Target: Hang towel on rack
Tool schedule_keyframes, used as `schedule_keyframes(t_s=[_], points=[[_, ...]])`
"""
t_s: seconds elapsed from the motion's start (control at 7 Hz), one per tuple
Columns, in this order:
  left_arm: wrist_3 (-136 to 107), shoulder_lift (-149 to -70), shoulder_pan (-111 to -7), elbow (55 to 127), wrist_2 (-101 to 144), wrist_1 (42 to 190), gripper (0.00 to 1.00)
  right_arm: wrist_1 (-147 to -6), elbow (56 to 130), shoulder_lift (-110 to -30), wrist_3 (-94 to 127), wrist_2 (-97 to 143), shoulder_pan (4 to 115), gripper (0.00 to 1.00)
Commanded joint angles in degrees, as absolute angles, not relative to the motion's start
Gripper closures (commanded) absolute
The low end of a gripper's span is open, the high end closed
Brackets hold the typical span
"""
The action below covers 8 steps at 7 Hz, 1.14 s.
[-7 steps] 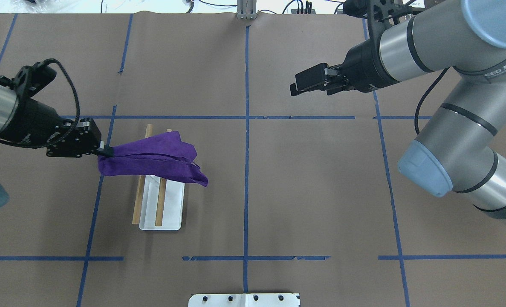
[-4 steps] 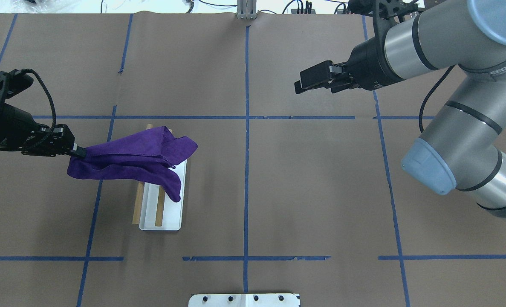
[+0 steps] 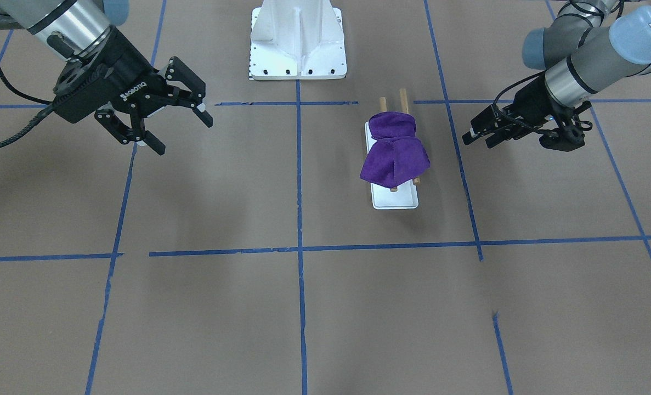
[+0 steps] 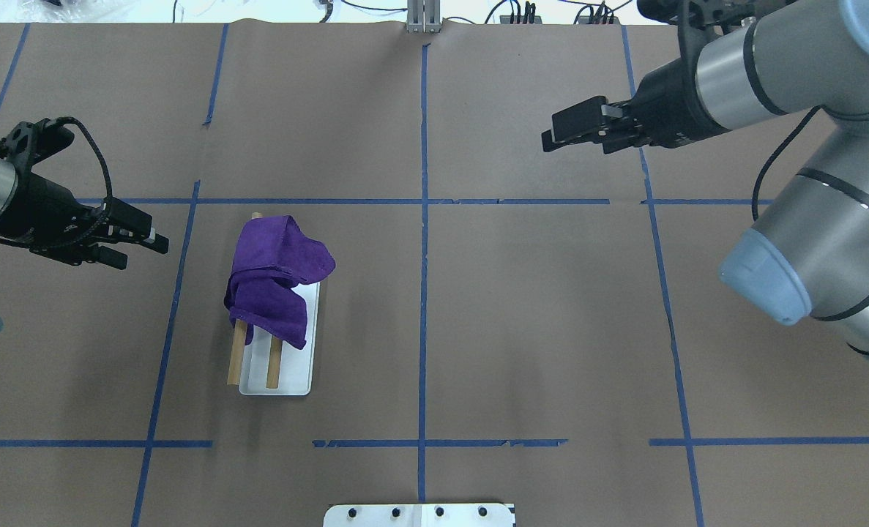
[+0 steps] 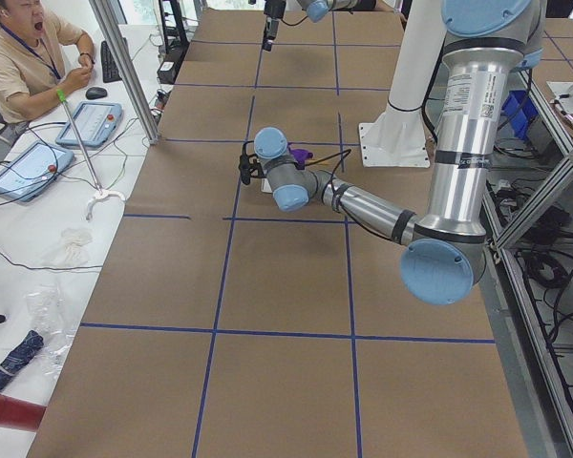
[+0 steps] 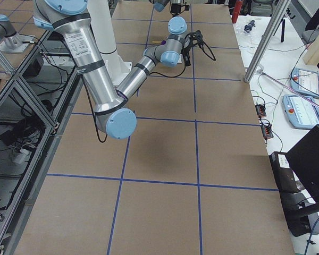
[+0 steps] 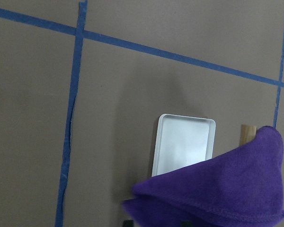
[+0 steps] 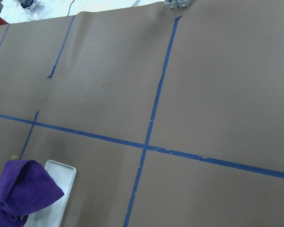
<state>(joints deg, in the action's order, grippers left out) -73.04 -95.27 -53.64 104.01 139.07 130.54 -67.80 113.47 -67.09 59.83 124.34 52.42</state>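
The purple towel [image 4: 277, 278] lies bunched over the far end of the rack, two wooden rods [image 4: 236, 362] on a white base [image 4: 291, 377]. It covers the rods' back half and hangs down both sides [image 3: 394, 151]. My left gripper [image 4: 145, 247] is open and empty, to the left of the rack and clear of the towel; it also shows in the front-facing view [image 3: 476, 136]. My right gripper [image 3: 185, 131] is open and empty, high over the far right of the table [image 4: 560, 133]. The left wrist view shows the towel [image 7: 217, 198] and the base [image 7: 184, 142].
The robot's white mount plate [image 3: 298, 44] stands at the table's near edge [image 4: 419, 514]. Blue tape lines [image 4: 423, 293] cross the brown table cover. An operator [image 5: 19, 57] sits with tablets at the far side, off the table.
My left gripper has let go of the towel and opened. The towel has dropped and gathered onto the rack's rods. My right arm has drawn back to the right.
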Motion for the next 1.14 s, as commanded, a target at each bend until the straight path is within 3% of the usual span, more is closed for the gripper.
schedule_keyframes(t_s=[0.0,0.29,0.57,1.0], points=[[-67.7,-95.4,-56.8,103.7,138.2,130.9,0.0,-68.7,112.7,-73.7,59.2,127.2,60.1,0.0],[-45.4,-95.2,-65.4,96.9,137.3,130.4,0.0,-69.0,106.6,-80.2,48.8,127.9,65.8,0.0],[-24.0,-93.1,-75.1,91.2,136.9,130.3,0.0,-76.5,96.3,-80.6,24.8,130.4,73.1,0.0],[4.1,-91.5,-89.8,86.8,135.4,120.9,0.0,-92.9,87.7,-78.8,-5.9,130.2,84.0,0.0]])
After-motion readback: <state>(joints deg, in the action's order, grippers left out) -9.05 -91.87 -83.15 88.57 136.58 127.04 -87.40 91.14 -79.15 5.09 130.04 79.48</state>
